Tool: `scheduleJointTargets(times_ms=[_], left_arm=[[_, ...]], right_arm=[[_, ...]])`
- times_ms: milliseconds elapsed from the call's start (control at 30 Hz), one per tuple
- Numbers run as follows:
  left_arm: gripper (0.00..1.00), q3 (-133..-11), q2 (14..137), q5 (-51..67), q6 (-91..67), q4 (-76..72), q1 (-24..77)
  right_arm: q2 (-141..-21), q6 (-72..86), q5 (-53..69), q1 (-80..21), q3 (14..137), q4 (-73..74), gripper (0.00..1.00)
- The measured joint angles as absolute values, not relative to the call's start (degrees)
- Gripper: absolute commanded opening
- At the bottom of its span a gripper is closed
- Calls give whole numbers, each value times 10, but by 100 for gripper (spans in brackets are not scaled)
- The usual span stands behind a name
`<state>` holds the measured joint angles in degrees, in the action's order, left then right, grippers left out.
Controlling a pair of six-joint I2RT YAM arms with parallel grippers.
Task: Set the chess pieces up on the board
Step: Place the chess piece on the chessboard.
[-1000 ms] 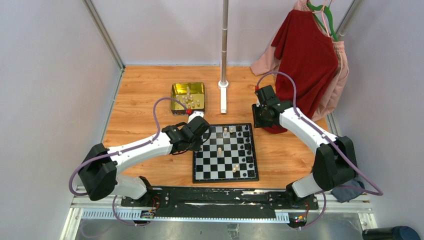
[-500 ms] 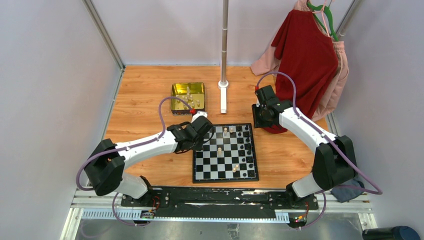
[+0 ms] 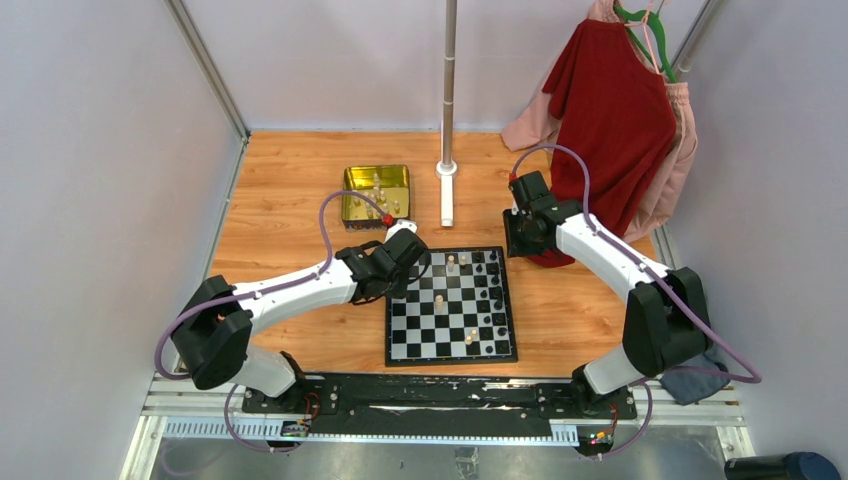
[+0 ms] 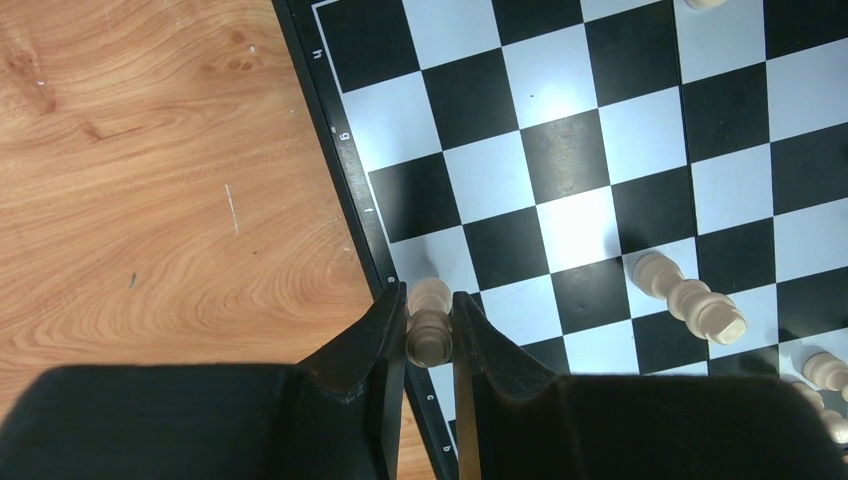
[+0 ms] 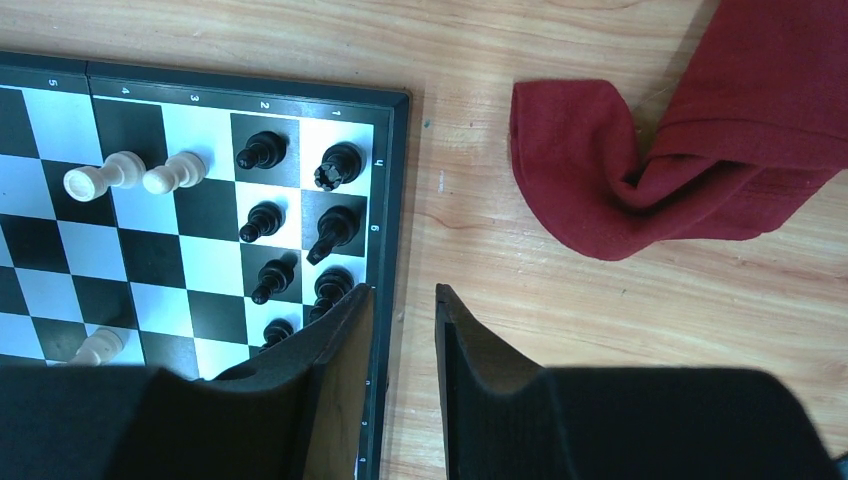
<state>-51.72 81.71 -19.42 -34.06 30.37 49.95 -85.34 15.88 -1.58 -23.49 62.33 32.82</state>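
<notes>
Left gripper [image 4: 429, 312] clamps a cream piece [image 4: 430, 338] at the board's [image 4: 345, 170] left edge; right gripper [image 5: 402, 305] apart, empty. I aim to seat it upright, centred.

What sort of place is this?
Probably a robot lab cell: left arm and right arm bolted to a rail, bare panel walls, staged props like the chessboard and a hung red shirt.

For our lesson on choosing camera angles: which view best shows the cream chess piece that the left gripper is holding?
The left wrist view: the cream piece is clamped in the left gripper at the board's edge. In the top view the gripper covers it. The right wrist view shows only other pieces.
</notes>
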Motion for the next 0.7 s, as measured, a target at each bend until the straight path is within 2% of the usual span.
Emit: scheduleJointTargets(times_ms=[700], left_arm=[[0, -517, 821, -189, -331, 282, 485]], right_arm=[[-856, 159, -16, -235, 623, 328, 34]])
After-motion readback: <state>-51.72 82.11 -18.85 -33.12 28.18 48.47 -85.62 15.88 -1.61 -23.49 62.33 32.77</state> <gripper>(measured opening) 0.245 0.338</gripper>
